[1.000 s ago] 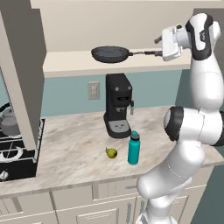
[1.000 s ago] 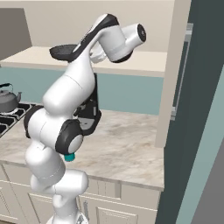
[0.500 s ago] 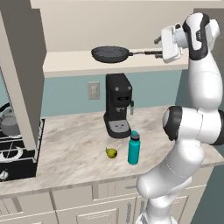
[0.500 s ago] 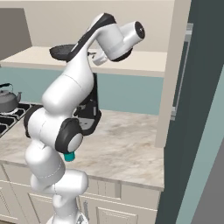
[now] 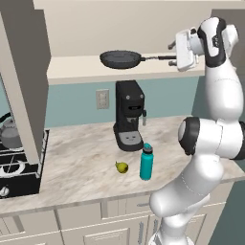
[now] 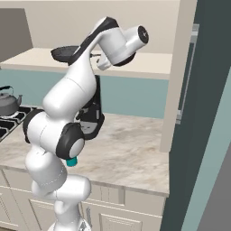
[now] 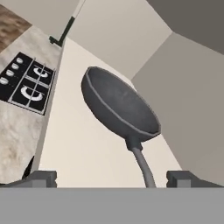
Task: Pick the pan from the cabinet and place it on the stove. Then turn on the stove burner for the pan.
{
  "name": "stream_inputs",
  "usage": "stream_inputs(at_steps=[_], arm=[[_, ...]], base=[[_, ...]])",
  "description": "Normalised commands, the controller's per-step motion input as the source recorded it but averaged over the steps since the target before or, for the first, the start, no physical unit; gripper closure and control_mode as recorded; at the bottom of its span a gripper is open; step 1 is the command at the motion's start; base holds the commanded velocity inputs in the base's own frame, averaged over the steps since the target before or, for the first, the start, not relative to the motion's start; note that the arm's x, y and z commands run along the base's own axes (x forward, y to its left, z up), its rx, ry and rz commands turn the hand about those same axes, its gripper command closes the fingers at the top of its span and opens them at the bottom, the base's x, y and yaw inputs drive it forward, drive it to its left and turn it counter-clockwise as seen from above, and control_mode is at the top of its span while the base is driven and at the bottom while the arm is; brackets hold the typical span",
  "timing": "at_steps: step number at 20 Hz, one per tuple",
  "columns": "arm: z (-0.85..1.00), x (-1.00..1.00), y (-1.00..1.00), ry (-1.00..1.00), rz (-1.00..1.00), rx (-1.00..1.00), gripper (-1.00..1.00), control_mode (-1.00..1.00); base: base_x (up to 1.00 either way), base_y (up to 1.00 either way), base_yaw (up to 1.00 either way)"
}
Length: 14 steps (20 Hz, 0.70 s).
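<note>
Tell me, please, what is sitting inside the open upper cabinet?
On the cabinet shelf sits the pan, upright, its long handle pointing toward the open gripper, whose fingertips flank the handle without clamping it. The pan looks empty. The shelf area behind the open door cannot be seen.

pan (image 6: 65, 53): in plain view, only handle's end hidden at gripper | kettle (image 5: 10, 134): part-hidden by cabinet (image 5: 26, 81) door

A black coffee machine (image 5: 129, 122) stands at the back of the marbled surface (image 5: 81, 162); before it a teal bottle (image 5: 146, 162) stands upright, a small yellow-green pear (image 5: 122, 167) just beside it; a grey kettle (image 5: 9, 135) sits far left.
</note>
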Motion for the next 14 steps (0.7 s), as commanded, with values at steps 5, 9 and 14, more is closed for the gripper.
stream_inputs(at_steps=[5, 9, 14], arm=[[-0.09, 0.20, 0.00, -0.01, 0.00, 0.00, -1.00, -1.00], [-0.14, 0.24, 0.00, 0.00, 0.00, -0.01, -1.00, -1.00], [-0.17, 0.24, 0.00, 0.00, 0.00, -0.02, -1.00, -1.00]], base=[[0.00, 0.00, 0.00], [0.00, 0.00, 0.00], [0.00, 0.00, 0.00]])
